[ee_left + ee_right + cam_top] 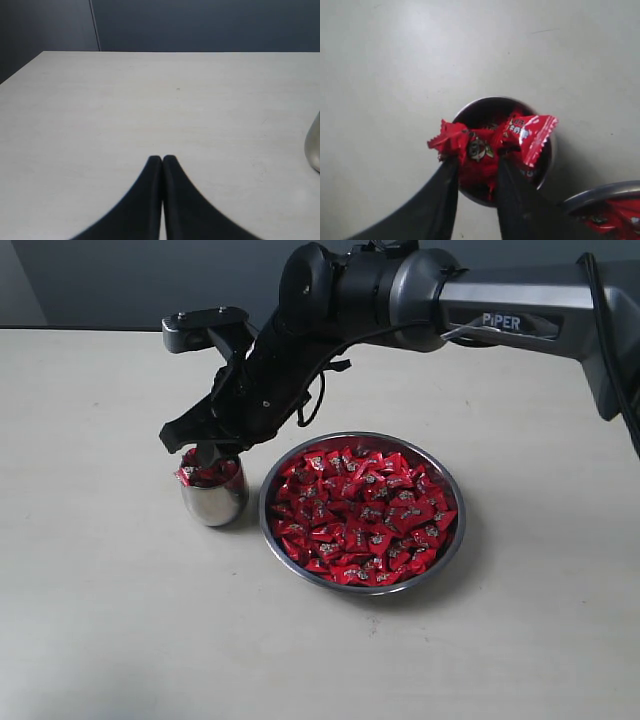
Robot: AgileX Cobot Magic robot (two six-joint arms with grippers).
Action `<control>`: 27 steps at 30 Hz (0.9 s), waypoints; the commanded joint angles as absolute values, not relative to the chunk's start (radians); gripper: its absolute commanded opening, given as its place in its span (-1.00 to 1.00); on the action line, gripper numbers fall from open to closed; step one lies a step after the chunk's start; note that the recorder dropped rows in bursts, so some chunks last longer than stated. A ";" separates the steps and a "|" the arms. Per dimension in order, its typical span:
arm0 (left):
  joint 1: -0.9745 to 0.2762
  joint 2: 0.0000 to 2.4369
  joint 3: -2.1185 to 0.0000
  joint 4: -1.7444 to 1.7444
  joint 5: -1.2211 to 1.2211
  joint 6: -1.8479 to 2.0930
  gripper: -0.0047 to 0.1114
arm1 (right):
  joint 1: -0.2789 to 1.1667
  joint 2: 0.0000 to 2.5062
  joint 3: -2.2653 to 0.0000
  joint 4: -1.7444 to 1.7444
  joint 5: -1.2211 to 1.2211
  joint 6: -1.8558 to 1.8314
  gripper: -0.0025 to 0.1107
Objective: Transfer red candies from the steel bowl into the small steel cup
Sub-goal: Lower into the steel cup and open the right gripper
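Note:
The steel bowl (452, 540) sits right of centre, heaped with red candies (365, 510). To its left stands the small steel cup (213, 502), with red candies (212, 473) filling it up to the rim. My right gripper (205, 452) reaches across and hangs just above the cup's mouth. In the right wrist view the right gripper (476, 161) is part open around a red candy (477, 149) directly over the cup (485, 101); another candy (532, 132) pokes above the rim. My left gripper (162, 159) is shut with nothing in it, well above bare table.
The bowl's rim (600, 192) lies close beside the cup. In the left wrist view the cup's side (314, 150) shows at the frame's edge. The pale table (100, 620) extends all around, with a dark wall behind it.

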State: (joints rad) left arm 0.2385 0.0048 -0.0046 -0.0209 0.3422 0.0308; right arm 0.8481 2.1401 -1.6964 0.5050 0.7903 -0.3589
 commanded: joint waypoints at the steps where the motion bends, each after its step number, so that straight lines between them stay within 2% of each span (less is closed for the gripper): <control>1: 0.229 0.000 0.000 -0.022 0.334 0.029 -0.91 | 0.849 2.139 -1.701 0.495 0.785 -0.360 -0.47; 27: 0.229 0.000 0.000 -0.022 0.334 0.029 -0.91 | 0.849 2.139 -1.733 0.430 0.783 -0.315 -0.47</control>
